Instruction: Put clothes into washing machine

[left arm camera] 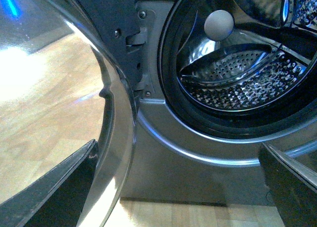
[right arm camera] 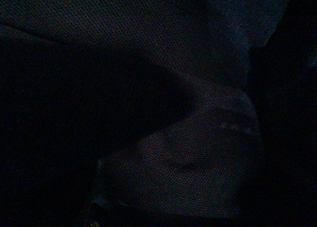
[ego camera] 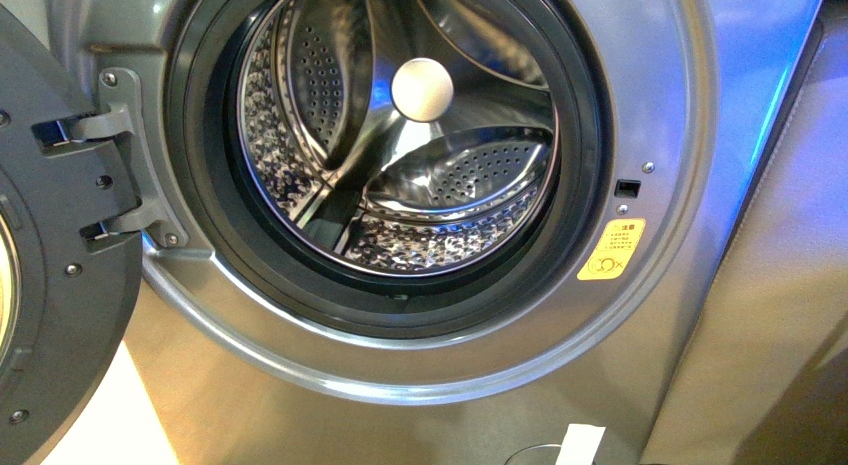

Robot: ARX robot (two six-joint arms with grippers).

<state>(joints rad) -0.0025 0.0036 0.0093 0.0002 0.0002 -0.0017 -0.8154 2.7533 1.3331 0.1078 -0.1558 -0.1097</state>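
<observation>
One silver-grey washing machine (ego camera: 420, 385) fills the front view, its round door (ego camera: 60, 285) swung open to the left. Inside the dark rubber gasket (ego camera: 200, 185), the perforated steel drum (ego camera: 330, 95) shows bare metal paddles and a pale round hub (ego camera: 422, 89) at the back. A yellow sticker (ego camera: 611, 249) sits right of the porthole. The left gripper (left arm camera: 177, 158) hangs low before the opening, fingers (left arm camera: 54, 187) spread wide apart. The right wrist view is dark, but woven fabric shows close up, so the clothes are right at the right gripper.
</observation>
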